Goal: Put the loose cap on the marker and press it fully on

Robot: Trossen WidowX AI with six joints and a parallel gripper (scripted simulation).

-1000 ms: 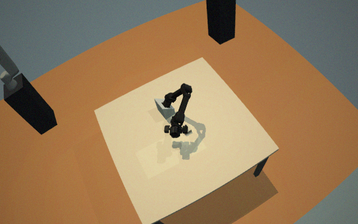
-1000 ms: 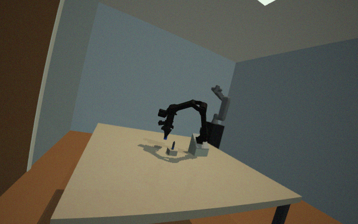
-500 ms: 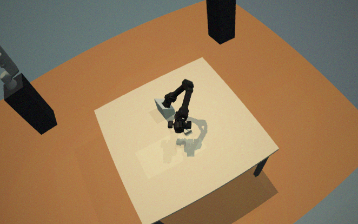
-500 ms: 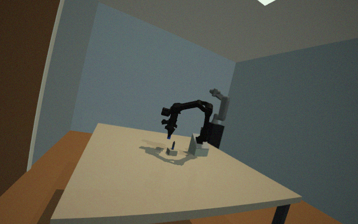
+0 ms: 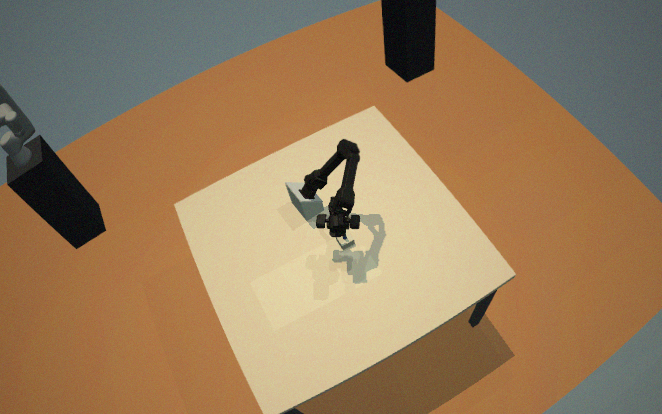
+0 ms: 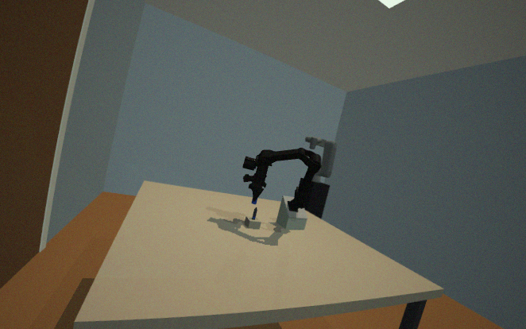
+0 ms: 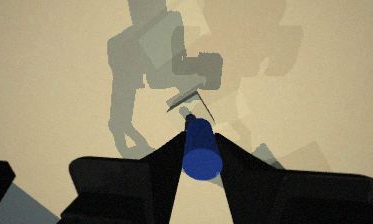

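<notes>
My gripper is shut on the blue cap, which hangs from the fingertips. In the exterior view the cap is above the marker, with a gap between them. The marker stands upright in the pale holder block; its dark tip shows just past the cap in the wrist view. The arm hides part of the block in the top view, and the cap and gripper cover much of it in the wrist view.
The arm's grey base mount stands on the table behind the holder block. A second, grey arm stands on a black pedestal off the table. Another black pillar stands beyond the table.
</notes>
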